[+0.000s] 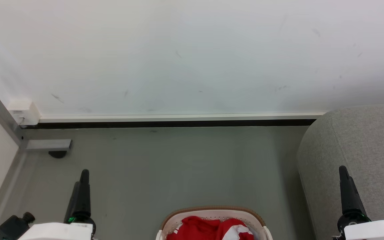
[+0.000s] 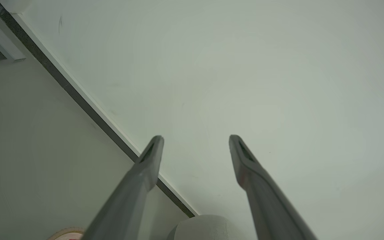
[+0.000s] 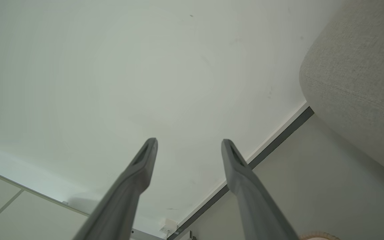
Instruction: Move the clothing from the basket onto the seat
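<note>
I read left gripper and right gripper jaws spread, empty. Shirt in basket, seat at right.

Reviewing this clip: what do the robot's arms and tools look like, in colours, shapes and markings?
The left tool and right tool each have two long, dark grey fingers that taper to rounded tips, with a narrow slot on the inner face near each tip. In the head view, each tool rises from a round black base with a small green light and sits on a white, boxy wrist shell.

Head downward; both wrists toward shared wall
</note>
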Robot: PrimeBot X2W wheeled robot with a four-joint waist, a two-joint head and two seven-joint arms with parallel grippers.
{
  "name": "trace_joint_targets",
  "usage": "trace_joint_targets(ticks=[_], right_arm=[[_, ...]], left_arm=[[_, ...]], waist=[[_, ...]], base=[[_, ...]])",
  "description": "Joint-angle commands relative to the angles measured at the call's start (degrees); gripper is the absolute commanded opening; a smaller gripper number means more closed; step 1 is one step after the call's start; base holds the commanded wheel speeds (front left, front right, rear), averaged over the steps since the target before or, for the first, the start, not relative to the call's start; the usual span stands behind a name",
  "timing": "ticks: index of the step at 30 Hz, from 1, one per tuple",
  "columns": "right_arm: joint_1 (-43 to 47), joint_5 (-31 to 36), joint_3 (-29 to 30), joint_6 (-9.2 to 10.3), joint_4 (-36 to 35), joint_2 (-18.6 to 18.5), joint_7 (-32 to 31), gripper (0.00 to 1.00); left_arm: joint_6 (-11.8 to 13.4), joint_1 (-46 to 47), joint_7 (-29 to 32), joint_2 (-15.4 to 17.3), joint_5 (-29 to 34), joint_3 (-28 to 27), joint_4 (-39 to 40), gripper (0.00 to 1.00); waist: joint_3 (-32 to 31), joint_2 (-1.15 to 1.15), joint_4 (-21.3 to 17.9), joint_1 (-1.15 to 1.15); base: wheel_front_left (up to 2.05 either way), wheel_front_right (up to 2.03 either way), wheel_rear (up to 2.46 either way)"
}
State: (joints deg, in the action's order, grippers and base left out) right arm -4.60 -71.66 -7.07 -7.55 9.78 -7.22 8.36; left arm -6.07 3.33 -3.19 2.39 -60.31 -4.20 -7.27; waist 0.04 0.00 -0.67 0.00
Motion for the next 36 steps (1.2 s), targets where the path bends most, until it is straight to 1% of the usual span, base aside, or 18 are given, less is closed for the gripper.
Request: trace_joint_targets(ticks=[1,5,12,18,26,31,36], right_arm=[[-1.3,2.7,0.5,0.04,-0.3,-0.2,0.4,1.00],[-1.5,9.4,1.5,0.04,1.2,0.1,0.9,1.00],[-2.3,18.1,2.7,0.05,3.6,0.7,1.5,1.00],[-2.8,25.3,2.6,0.05,4.7,1.0,1.1,1.00],[-2.8,33.2,2.5,0.06,5.6,1.5,0.4,1.00],[-2.5,38.1,2.7,0.07,5.6,1.8,0.5,1.00],[-2.4,40.8,2.4,0.07,5.3,2.1,0.9,1.00]], left_arm=[[-0.5,0.4,-0.6,0.4,3.2,0.0,1.0,1.00],[-0.3,0.3,-1.4,0.4,8.6,0.4,1.3,1.00],[-0.1,-0.1,-2.7,0.5,17.3,1.1,1.7,1.00],[0.7,-0.6,-3.7,0.6,24.2,1.7,1.8,1.00],[1.1,-1.1,-5.0,1.3,30.8,2.9,1.1,1.00],[0.8,-1.3,-5.8,1.7,33.5,3.4,1.0,1.00],[0.8,-1.4,-6.3,1.9,35.8,3.6,1.0,1.00]], waist=[[0.0,0.00,0.0,0.00],[0.0,0.00,-0.1,0.00],[-0.1,0.00,-0.4,0.00],[-0.3,0.00,-0.7,0.00],[-0.4,0.00,-1.0,0.00],[-0.6,0.00,-1.0,0.00],[-0.7,0.00,-1.0,0.00]], base=[[0.00,0.00,0.00],[0.00,0.00,0.00],[0.00,0.00,0.00],[0.00,0.00,0.00],[0.00,0.00,0.00],[0.00,0.00,0.00],[0.00,0.00,0.00]])
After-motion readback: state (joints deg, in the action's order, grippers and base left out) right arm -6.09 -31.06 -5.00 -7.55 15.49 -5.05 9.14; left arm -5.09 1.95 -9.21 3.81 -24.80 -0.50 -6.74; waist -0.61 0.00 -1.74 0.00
